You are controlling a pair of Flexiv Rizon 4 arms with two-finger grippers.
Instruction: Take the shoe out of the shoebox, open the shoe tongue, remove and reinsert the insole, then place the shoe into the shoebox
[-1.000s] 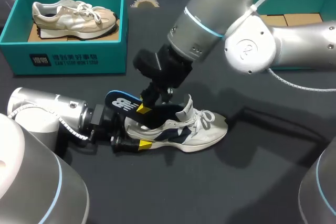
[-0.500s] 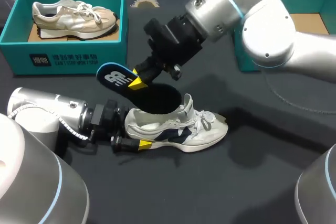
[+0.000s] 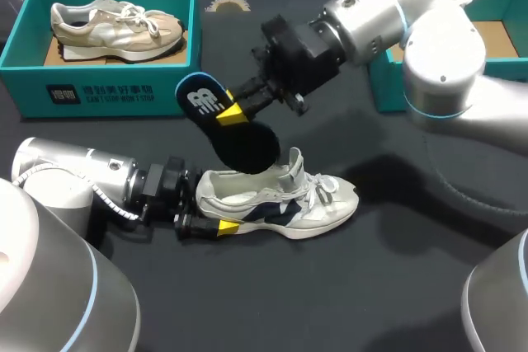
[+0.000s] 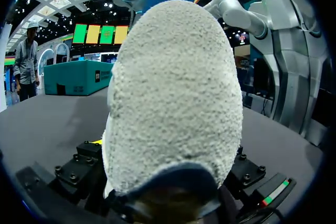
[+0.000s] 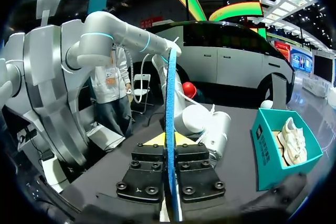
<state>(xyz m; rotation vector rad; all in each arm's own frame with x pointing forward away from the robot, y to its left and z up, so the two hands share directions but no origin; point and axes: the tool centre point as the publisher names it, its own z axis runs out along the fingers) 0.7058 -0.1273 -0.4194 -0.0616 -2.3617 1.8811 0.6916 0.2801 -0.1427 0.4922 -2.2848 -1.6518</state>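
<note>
A white and navy shoe [image 3: 309, 202] lies on its sole on the dark table, toe to the right. My left gripper [image 3: 216, 205] is shut on its heel, one yellow fingertip [image 3: 228, 226] showing on the near side. In the left wrist view the fuzzy heel [image 4: 173, 103] fills the space between the fingers. My right gripper [image 3: 233, 114] is shut on the blue and black insole [image 3: 243, 144], which hangs tilted in the air just above the shoe's opening. Seen edge-on in the right wrist view, the insole [image 5: 170, 124] stands between the yellow tips of that gripper [image 5: 171, 141].
A teal shoebox [image 3: 115, 88] at the back left holds a beige shoe [image 3: 115, 26]. A second teal shoebox [image 3: 381, 88] with cardboard inside sits at the back right, partly behind my right arm. Bare table lies in front of the shoe.
My right gripper drew the insole out of the shoe, lifting it almost straight up. The shoe and my left arm stayed where they were.
</note>
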